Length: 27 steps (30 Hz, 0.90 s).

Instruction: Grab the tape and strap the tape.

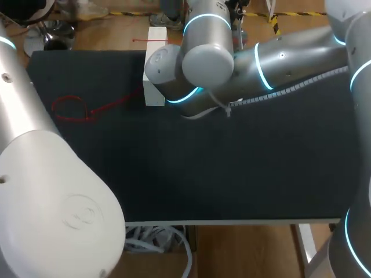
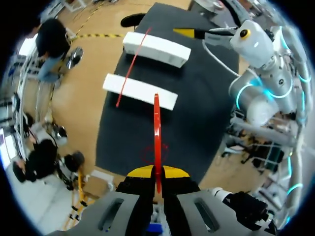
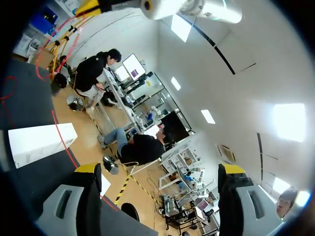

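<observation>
A thin red tape [image 1: 71, 109] lies looped on the black table [image 1: 232, 168] and runs toward the near white block [image 1: 153, 92]. In the left wrist view my left gripper [image 2: 157, 172] is shut on the red tape [image 2: 157, 128], which stretches ahead to the near block [image 2: 140, 92]. Another stretch of tape crosses both that block and the far block [image 2: 156, 49]. My right gripper [image 3: 160, 169] is open with nothing between its fingers, beside a white block [image 3: 42, 142] crossed by the tape [image 3: 61, 140]. In the head view my right arm [image 1: 278, 63] hides its gripper.
The far white block [image 1: 157, 35] stands at the table's back edge. My right arm's wrist [image 1: 206, 55] hangs over the blocks. The left arm's big link [image 1: 52, 197] covers the table's front left corner.
</observation>
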{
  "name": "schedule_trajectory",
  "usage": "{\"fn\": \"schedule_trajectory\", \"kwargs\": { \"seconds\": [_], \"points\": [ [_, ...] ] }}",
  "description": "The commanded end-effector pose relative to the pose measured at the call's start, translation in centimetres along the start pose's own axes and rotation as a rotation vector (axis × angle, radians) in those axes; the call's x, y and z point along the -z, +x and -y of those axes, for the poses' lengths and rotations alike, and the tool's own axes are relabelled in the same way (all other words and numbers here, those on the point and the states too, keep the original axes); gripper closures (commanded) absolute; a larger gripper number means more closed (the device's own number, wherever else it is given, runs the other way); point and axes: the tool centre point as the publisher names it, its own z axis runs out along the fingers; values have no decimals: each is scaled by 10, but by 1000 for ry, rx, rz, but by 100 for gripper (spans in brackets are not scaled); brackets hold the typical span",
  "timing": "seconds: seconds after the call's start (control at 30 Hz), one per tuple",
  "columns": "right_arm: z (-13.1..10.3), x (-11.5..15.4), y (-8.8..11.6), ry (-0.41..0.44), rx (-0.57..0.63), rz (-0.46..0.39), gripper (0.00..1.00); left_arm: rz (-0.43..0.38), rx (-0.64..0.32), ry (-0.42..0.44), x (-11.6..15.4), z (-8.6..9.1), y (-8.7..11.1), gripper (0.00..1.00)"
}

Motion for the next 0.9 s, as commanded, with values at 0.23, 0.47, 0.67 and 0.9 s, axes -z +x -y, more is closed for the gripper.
{"fn": "schedule_trajectory", "kwargs": {
  "seconds": [0.23,0.47,0.67,0.9],
  "points": [
    [-1,1,-3,2,1,-8,0,-72,241,-46,-20,-39,24,0],
    [-1,1,-3,2,1,-8,0,-72,241,-46,-20,-39,24,0],
    [-1,1,-3,2,1,-8,0,-72,241,-46,-20,-39,24,0],
    [-1,1,-3,2,1,-8,0,-72,241,-46,-20,-39,24,0]
  ]
}}
